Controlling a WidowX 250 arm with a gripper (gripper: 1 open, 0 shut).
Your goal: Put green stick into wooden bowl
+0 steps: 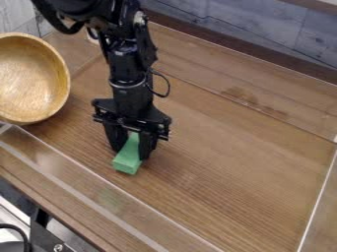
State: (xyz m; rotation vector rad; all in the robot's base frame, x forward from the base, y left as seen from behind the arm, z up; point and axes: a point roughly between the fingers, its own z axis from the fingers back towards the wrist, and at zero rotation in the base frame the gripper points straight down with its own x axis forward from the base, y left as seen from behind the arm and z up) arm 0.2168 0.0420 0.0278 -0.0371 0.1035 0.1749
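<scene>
A clear plastic barrier [53, 148] stands along the near edge of the tabletop [237, 157], running from the left side toward the lower right. A second clear panel edge rises at the right margin. The tabletop surface is dark brown wood grain.

Just behind the barrier, the green stick [128, 157] rests on the tabletop. Its near end is exposed; its far end sits between the black fingers [116, 140]. The stick lies roughly in line with the camera axis, angled slightly to the left.

The gripper [132, 146] points straight down over the stick. The fingers are closed against the sides of the green stick, gripping it. The stick remains in contact with the tabletop.

Above the gripper, the black arm [121, 59] rises nearly vertical, with cabling along its side, and continues to the upper left corner.

The wooden bowl [30, 79] sits at the left edge, behind and to the left of the gripper, well apart from the stick. It is tilted, with its open interior facing the camera, and is partly cut off by the frame edge.

A grey wall [263, 25] bounds the far side of the tabletop.
</scene>
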